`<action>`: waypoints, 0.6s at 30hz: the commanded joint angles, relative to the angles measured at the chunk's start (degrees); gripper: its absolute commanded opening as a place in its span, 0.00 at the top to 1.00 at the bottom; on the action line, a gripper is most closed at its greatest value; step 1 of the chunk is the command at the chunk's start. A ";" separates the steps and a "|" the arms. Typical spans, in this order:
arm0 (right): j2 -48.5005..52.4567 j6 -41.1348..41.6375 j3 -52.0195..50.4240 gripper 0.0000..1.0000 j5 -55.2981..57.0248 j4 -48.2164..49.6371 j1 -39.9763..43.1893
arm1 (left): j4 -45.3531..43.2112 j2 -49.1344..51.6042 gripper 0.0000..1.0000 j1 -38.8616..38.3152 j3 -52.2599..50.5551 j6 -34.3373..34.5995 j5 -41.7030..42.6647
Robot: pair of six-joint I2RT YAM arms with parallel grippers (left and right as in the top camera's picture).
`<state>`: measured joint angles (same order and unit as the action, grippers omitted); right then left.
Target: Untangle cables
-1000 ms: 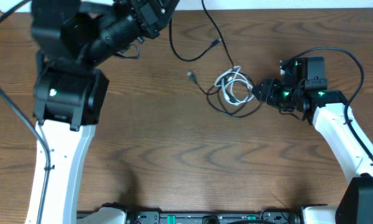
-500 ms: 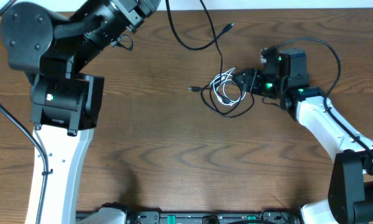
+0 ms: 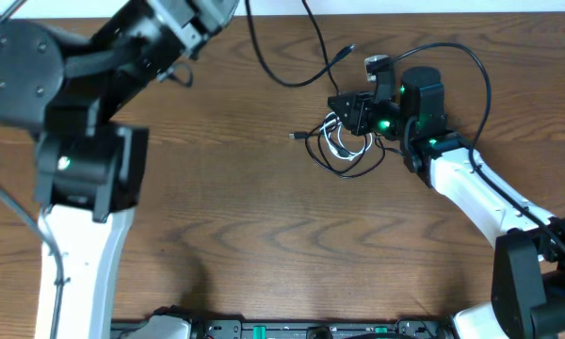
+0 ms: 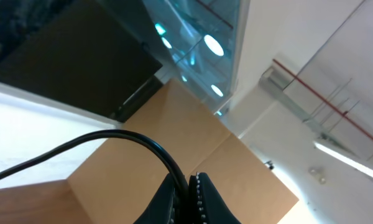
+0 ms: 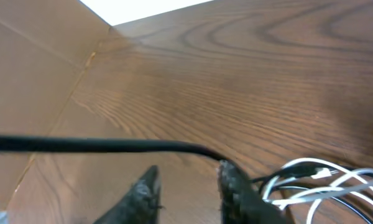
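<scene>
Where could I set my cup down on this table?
Free: the wide bare table between the left arm and right arm. Crowded: farther back, around the right hand, white cord and black cord.

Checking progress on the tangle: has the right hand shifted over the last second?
Yes. The right hand moved leftward and toward the table's far edge, now over the cables.

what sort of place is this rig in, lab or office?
Probably a lab or workshop: a wood-grain table, cardboard boxes, and exposed ceiling pipes with a strip light.
</scene>
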<state>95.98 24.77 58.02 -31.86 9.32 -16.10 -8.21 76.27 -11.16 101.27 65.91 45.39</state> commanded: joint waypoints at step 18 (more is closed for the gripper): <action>0.79 -11.63 0.33 0.35 -5.42 0.48 -1.60 | 4.90 -7.80 0.93 7.34 0.72 3.41 0.24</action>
<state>96.68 19.77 58.04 -32.38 12.10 -17.65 -2.61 69.21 -4.16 101.27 68.25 46.39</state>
